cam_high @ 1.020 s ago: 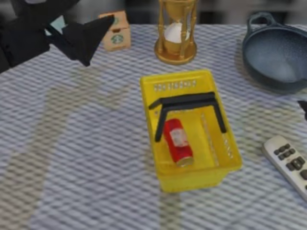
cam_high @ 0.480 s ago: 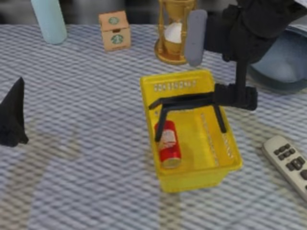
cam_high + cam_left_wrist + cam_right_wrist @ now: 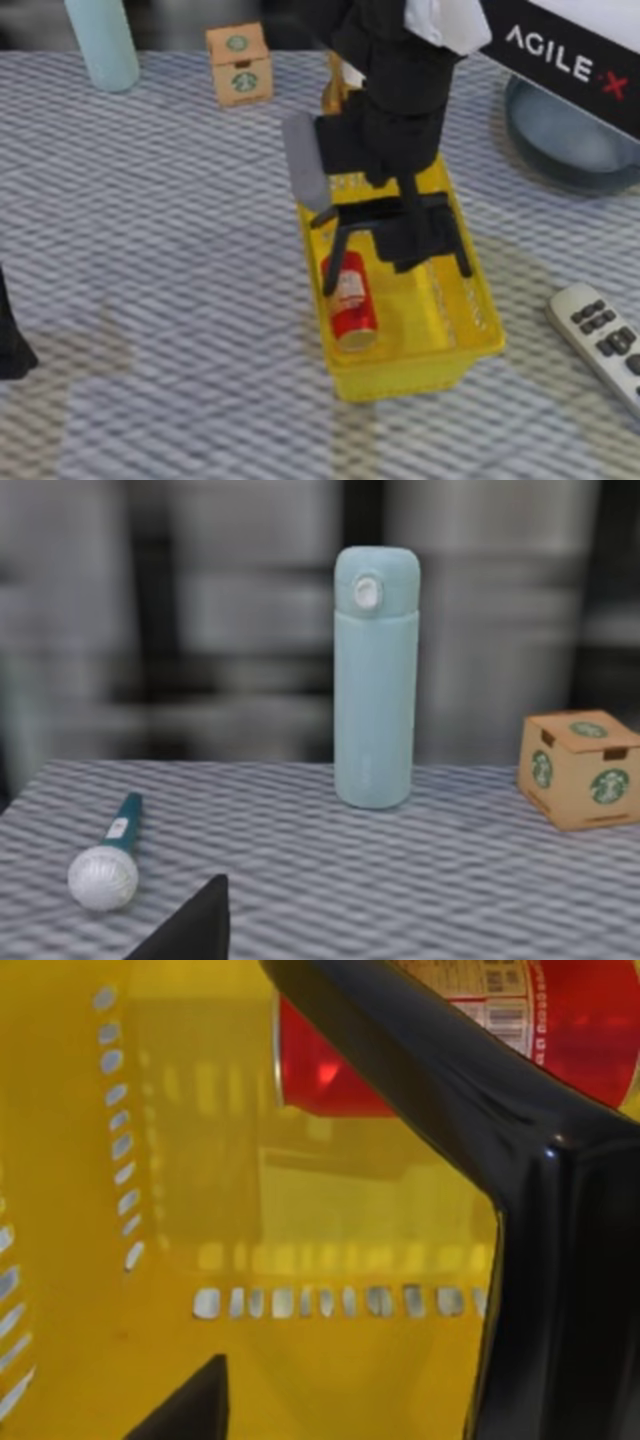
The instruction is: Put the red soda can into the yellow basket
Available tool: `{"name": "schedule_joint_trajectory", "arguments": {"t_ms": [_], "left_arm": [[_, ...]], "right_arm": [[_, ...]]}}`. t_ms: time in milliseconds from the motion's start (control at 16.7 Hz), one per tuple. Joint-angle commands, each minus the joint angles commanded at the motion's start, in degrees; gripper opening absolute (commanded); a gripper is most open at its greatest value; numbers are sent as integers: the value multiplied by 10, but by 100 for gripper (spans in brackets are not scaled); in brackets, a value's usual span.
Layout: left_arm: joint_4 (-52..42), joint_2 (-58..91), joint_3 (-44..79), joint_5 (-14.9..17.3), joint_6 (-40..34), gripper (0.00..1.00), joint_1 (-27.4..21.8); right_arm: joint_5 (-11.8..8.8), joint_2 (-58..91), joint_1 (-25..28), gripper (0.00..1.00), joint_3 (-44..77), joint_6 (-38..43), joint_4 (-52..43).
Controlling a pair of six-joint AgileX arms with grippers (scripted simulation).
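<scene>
1. Can [image 3: 349,298] lies on its side on the floor of the basket [image 3: 480,330], in the left half, silver end toward the near wall, pale label patch facing up.
2. Basket sits mid-table. Its black handle [image 3: 345,212] stands raised across the far half; the can's far end is just under the handle's left leg.
3. Right arm reaches in from the far right, its dark body covering the basket's far rim and lettering. Right gripper [image 3: 415,245] hangs low over the basket at the handle bar — to the right of the can and apart from it, nothing visibly between the fingers.
4. Right gripper's state: cannot tell; the fingers merge with the black handle in the top view.
5. Right wrist view: the handle crosses close in front of the camera, the can [image 3: 560,1020] lying beyond it on the yellow floor, slotted wall [image 3: 330,1300] beside. One dark fingertip [image 3: 190,1410] shows at the frame edge, clear of the can.
6. Left arm parked at the table's left edge — only a dark piece [image 3: 10,335] shows in the top view. Whether the left gripper is released or clenched: cannot tell.
7. Left wrist view: pale blue bottle [image 3: 375,680] upright, cardboard box [image 3: 580,768] near it, microphone [image 3: 108,858] lying on the cloth.
8. Also on the table: hourglass [image 3: 332,88] behind the arm, dark colander [image 3: 560,135] far right, remote [image 3: 600,340] right of the basket.
</scene>
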Motion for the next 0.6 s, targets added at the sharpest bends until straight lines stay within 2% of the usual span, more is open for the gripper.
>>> {"name": "schedule_joint_trajectory", "arguments": {"t_ms": [420, 600], "left_arm": [[-2, -5, -3, -3, 1, 100, 0], [-2, -5, -3, -3, 1, 100, 0]], "right_arm": [[0, 5, 0, 100, 2, -3, -1], [0, 1, 1, 100, -29, -2, 26]]}}
